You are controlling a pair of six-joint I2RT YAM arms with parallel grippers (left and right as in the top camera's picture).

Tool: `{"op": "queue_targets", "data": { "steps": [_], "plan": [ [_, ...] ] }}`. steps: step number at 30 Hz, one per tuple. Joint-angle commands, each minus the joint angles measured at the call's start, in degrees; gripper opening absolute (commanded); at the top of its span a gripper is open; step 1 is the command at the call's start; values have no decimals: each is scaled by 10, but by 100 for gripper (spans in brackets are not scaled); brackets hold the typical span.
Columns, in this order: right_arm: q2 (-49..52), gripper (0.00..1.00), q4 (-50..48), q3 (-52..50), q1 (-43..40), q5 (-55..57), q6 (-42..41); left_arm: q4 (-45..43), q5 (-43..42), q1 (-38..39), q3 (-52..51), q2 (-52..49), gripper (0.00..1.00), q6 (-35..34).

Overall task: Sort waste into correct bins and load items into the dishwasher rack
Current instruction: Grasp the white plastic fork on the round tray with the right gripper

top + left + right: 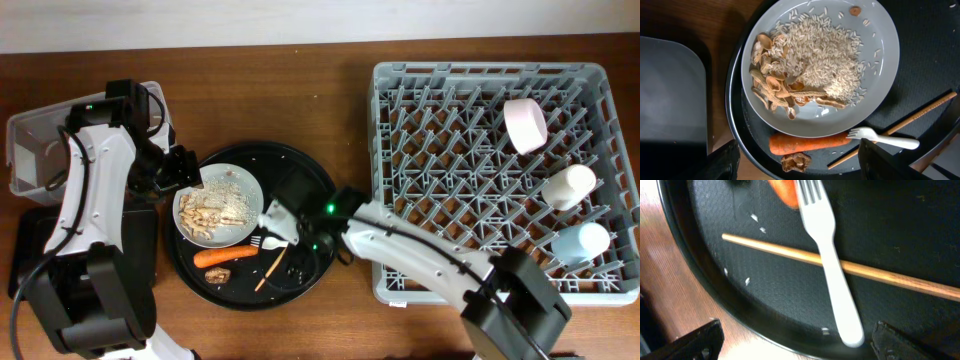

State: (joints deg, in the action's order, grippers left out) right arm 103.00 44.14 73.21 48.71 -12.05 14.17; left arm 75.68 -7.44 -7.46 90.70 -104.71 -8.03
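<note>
A grey plate [218, 205] with rice and peanut shells sits on a round black tray [300, 180]. In front of it lie a carrot [225, 256], a white fork [268, 241], a wooden chopstick [270, 270] and a brown shell piece [218, 275]. My left gripper [187, 170] is open and empty at the plate's upper left. In the left wrist view the plate [880, 60], carrot [810, 142] and shell piece [795, 162] lie under the open jaws [797, 160]. My right gripper [805, 342] is open over the tray's edge, with the fork's handle [840, 295] between its fingers, untouched, lying across the chopstick [775, 248].
A grey dishwasher rack [440, 150] stands at the right and holds a pink cup [525, 125], a white cup [570, 185] and a pale blue cup [583, 242]. A clear bin [40, 150] and a black bin [30, 250] stand at the left.
</note>
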Motion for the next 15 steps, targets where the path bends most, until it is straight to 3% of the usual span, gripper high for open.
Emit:
{"op": "queue_targets", "data": {
  "steps": [1,15],
  "plan": [
    [3,93,-70,-53,8,6,6,0,0,2,2,-6,75,-3],
    [81,84,-115,-66,7,53,4,0,0,2,2,-6,75,-3]
  ]
}}
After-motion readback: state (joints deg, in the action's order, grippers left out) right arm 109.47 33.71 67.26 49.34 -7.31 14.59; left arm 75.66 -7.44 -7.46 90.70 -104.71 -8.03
